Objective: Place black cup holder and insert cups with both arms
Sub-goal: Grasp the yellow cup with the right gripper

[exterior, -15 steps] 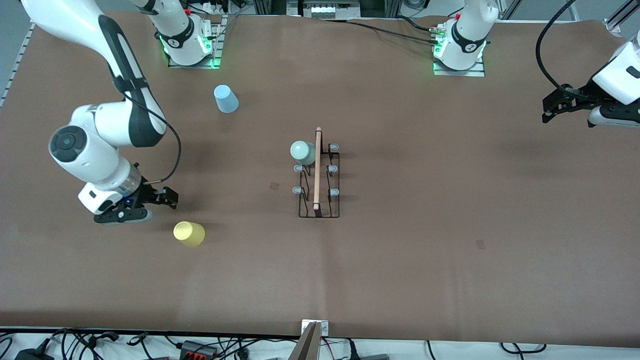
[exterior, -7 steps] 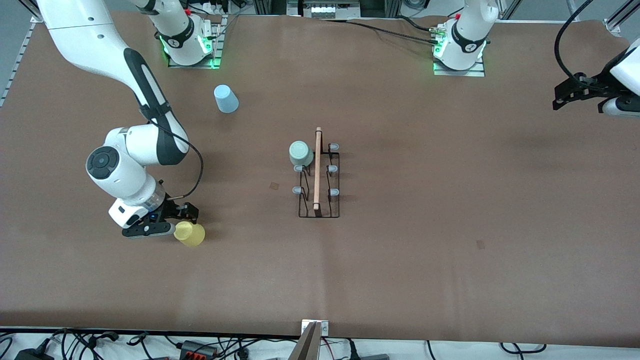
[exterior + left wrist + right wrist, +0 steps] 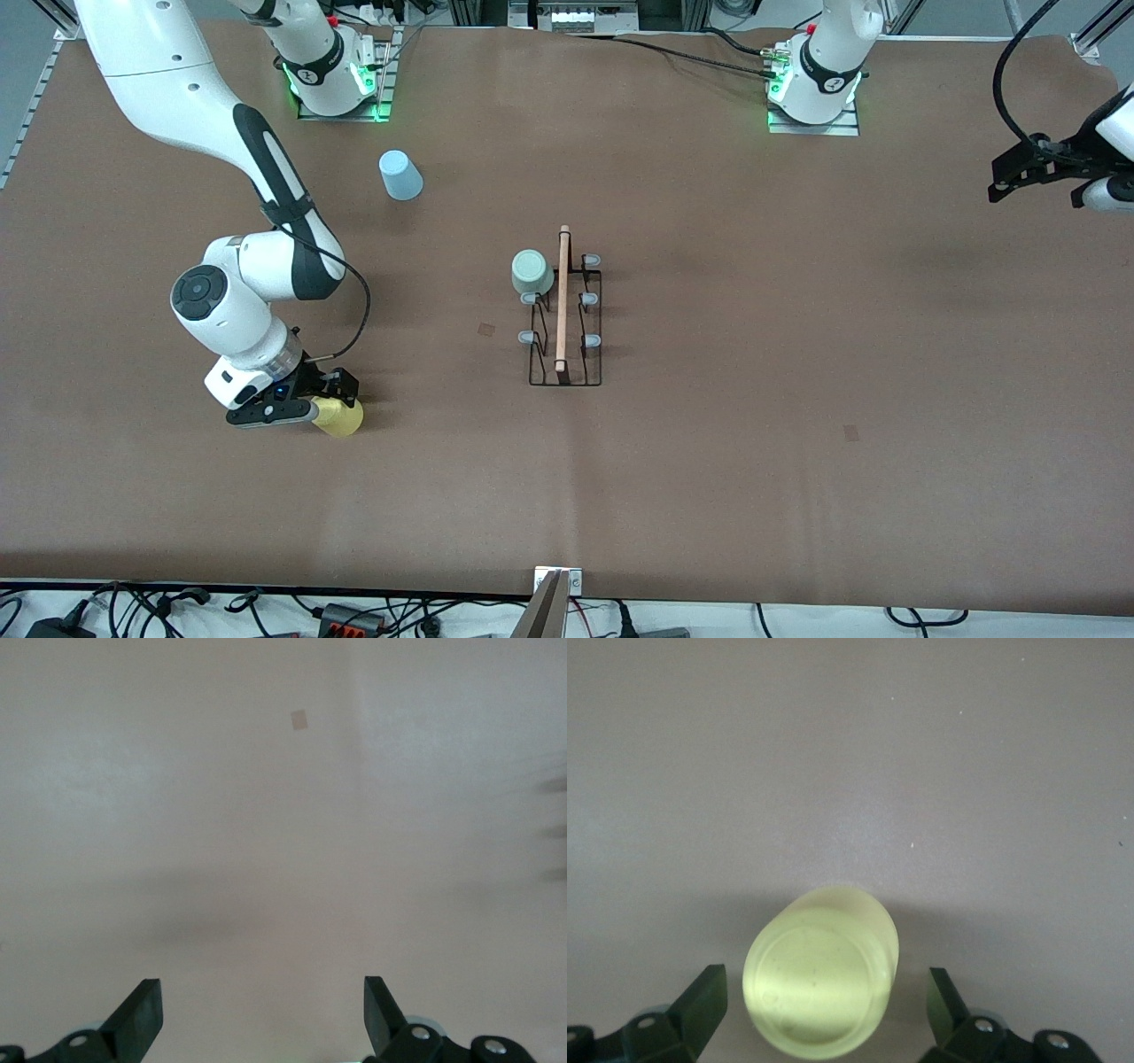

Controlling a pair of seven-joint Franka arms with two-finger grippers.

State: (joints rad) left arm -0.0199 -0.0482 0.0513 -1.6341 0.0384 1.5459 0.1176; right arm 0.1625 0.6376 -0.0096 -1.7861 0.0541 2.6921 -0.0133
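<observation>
The black cup holder (image 3: 565, 328), a wire rack with a wooden rod handle, stands mid-table. A pale green cup (image 3: 532, 271) sits upside down on the prong at its corner nearest the right arm's base. The yellow cup (image 3: 345, 418) stands base-up nearer the front camera, toward the right arm's end. My right gripper (image 3: 323, 400) is open around it. In the right wrist view the yellow cup (image 3: 821, 983) lies between the fingers (image 3: 704, 1003) with a gap on each side. A light blue cup (image 3: 400, 175) stands near the right arm's base. My left gripper (image 3: 1019, 173) waits open and empty (image 3: 262, 1010).
Two small brown patches (image 3: 486, 329) (image 3: 851, 432) mark the brown table cover. Both arm bases (image 3: 335, 80) (image 3: 815, 89) stand along the edge farthest from the front camera. Cables and a metal bracket (image 3: 556, 580) line the nearest edge.
My right gripper has travelled toward the yellow cup and come down around it. The left arm has drawn back toward its end of the table.
</observation>
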